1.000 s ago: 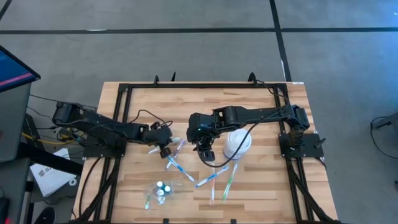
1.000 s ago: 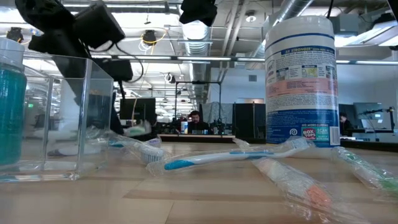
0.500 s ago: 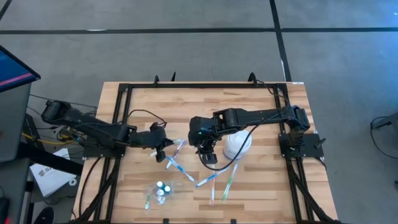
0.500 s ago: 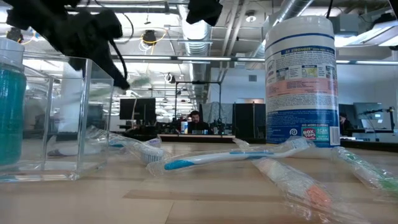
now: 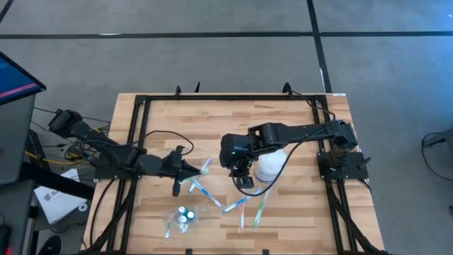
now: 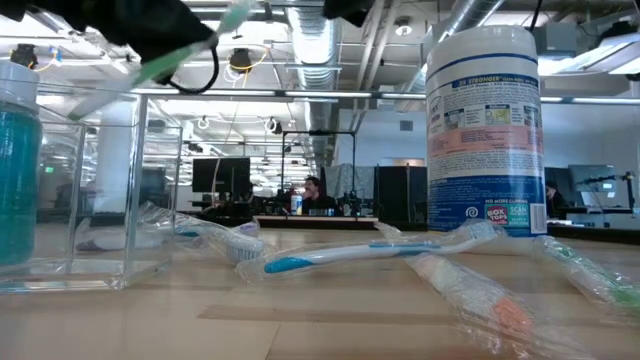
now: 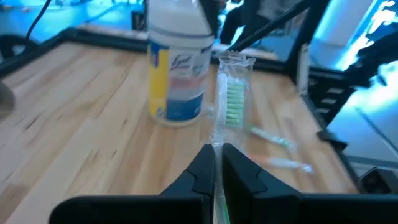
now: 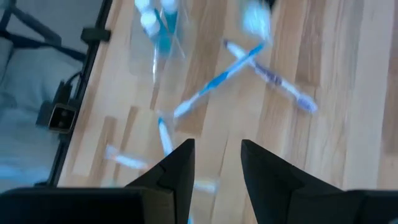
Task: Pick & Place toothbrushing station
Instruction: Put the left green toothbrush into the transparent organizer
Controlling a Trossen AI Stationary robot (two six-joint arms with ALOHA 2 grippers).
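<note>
Left end effector (image 7: 217,163) is clenched on a green-bristled wrapped toothbrush (image 7: 232,99), lifted off the desk (image 5: 163,127). Right end effector (image 8: 214,163) hangs released, fingers apart, over scattered toothbrushes (image 5: 241,204).

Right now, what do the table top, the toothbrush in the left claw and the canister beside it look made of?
Table top: pale wood, matt, with visible plank seams and grain. Toothbrush pinched in the shut left claw: probably plastic with green bristles, sealed in a glossy clear wrapper that crinkles at its end. Canister: smooth white plastic, apparently, with a printed label.
</note>
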